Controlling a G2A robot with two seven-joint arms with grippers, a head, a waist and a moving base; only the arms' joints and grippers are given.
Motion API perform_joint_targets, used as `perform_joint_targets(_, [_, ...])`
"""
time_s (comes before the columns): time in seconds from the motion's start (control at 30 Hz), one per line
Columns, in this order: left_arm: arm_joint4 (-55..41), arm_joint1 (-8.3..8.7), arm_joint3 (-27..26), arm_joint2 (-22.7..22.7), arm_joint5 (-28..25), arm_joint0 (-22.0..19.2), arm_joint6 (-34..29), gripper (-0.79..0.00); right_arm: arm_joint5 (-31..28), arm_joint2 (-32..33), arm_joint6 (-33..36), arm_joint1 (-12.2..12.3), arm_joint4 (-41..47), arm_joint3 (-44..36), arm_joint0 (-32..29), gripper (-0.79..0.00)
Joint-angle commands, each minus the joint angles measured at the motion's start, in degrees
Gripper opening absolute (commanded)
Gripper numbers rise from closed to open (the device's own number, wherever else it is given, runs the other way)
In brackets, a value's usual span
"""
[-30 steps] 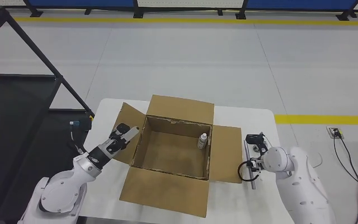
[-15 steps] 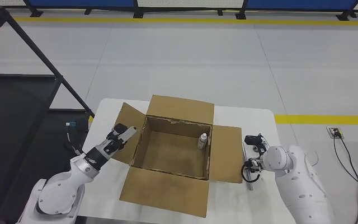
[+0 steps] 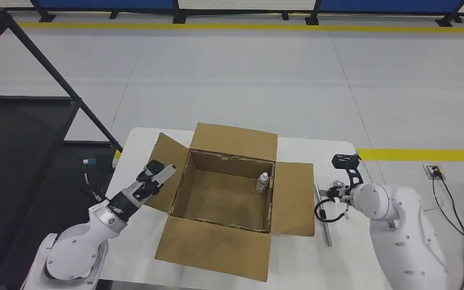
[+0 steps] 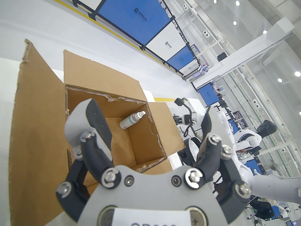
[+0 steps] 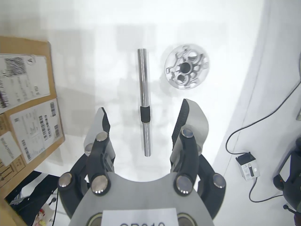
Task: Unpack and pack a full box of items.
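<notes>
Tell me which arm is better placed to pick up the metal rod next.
Right. The right gripper, open, hangs directly over the metal rod, jaws straddling it. The left gripper, also open, sits beside the cardboard box, by its left flap.

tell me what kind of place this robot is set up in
Probably an industrial hall or robotics test floor: yellow lines marked on the floor, blue and white partition panels, and a high ceiling with rows of lights.

Open cardboard box (image 3: 235, 141) with white bottle (image 3: 262, 182) inside, ahead of left claw (image 4: 151, 110); steel rod (image 5: 144, 90), round hub (image 5: 186, 70) below right claw (image 5: 144, 105)
</notes>
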Motion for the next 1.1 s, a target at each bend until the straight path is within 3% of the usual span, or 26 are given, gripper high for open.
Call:
perform_joint_targets(0.0, [-0.2, 0.04, -0.1, -0.3, -0.2, 0.3, 0.1, 0.0, 1.5, 0.4, 0.8, 0.2, -2.9, -6.4, -0.8, -0.172])
perform_joint_targets(0.07, [-0.4, 0.07, -0.3, -0.7, -0.4, 0.7, 0.5, 0.0, 2.5, 0.4, 1.1, 0.3, -4.9, -11.0, -1.1, -0.151])
perform_joint_targets(0.1, [-0.5, 0.08, -0.3, -0.8, -0.5, 0.9, 0.6, 0.0, 2.5, 0.3, 0.9, 0.3, -5.2, -12.6, -1.2, -0.095])
perform_joint_targets(0.17, [-0.6, 0.12, -0.5, -1.2, -0.7, 1.4, 0.8, 0.0, 0.8, -1.0, 0.3, 0.2, -4.2, -16.5, -1.0, -0.086])
perform_joint_targets(0.37, [-1.2, 0.18, -1.2, -2.1, -1.3, 2.7, 1.7, 0.0, -13.0, -10.6, 0.0, -0.3, 3.4, -16.5, 5.5, 0.0])
perform_joint_targets(0.53, [-1.9, 0.25, -2.0, -3.7, -1.9, 4.4, 2.9, 0.0, -22.5, -21.0, 1.7, -1.9, 10.9, -3.0, 17.6, 0.0])
perform_joint_targets(0.7, [-2.7, 0.3, -2.9, -5.8, -2.4, 6.8, 4.3, 0.0, -27.7, -29.5, 2.7, -4.0, 16.9, 11.1, 27.4, 0.0])
perform_joint_targets(0.87, [-4.9, 0.34, -3.6, -8.1, -3.0, 9.2, 4.8, 0.0, -30.5, -36.9, 2.2, -6.5, 21.0, 22.2, 33.9, 0.0])
perform_joint_targets(1.0, [-4.7, 0.39, -4.2, -9.2, -3.2, 10.2, 4.9, 0.0, -30.5, -41.3, 1.7, -8.3, 21.6, 28.4, 37.1, -0.077])
perform_joint_targets(1.07, [-4.8, 0.42, -4.5, -9.3, -3.2, 10.3, 4.7, 0.0, -30.4, -43.1, 0.9, -9.0, 21.6, 30.8, 38.2, -0.08])
